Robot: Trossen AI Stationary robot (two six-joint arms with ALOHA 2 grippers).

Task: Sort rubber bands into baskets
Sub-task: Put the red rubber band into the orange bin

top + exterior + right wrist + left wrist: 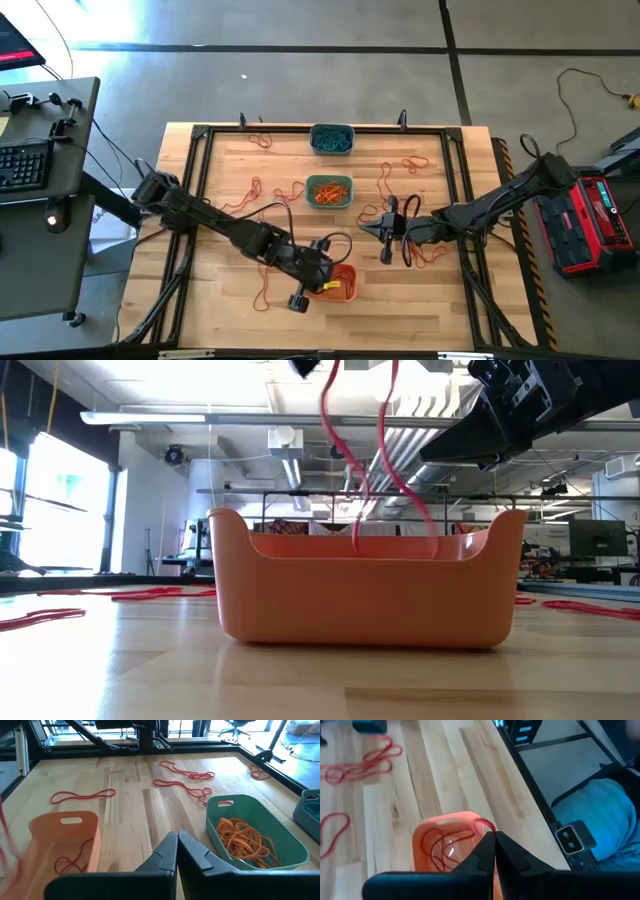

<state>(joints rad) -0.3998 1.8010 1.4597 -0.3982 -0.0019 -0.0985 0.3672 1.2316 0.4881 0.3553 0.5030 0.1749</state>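
My left gripper [495, 836] is shut on a red rubber band [385, 450] above the orange basket [343, 283], at the table's near middle. The basket also shows in the low view [365, 595], with red bands lying in it [442, 847]. My right gripper [177, 836] is shut and empty, over the table to the right of the teal-green basket [329, 191]; that basket holds orange bands [245, 840]. The grey-blue basket [331, 139] at the far edge holds blue-teal bands. My left gripper pinches the red band's top bend [486, 824] between its two fingertips, slanting down from above the orange basket. The band hangs slack below the fingers in long loops [352, 470]. Its lower end drops inside the basket, behind the near wall.
Loose red bands lie on the wood at the left [255, 187], far left [262, 138], far right [415, 163] and near left [262, 290]. A black frame [200, 135] rims the table. A desk with a keyboard [25, 160] stands left, and a red case [590, 225] right.
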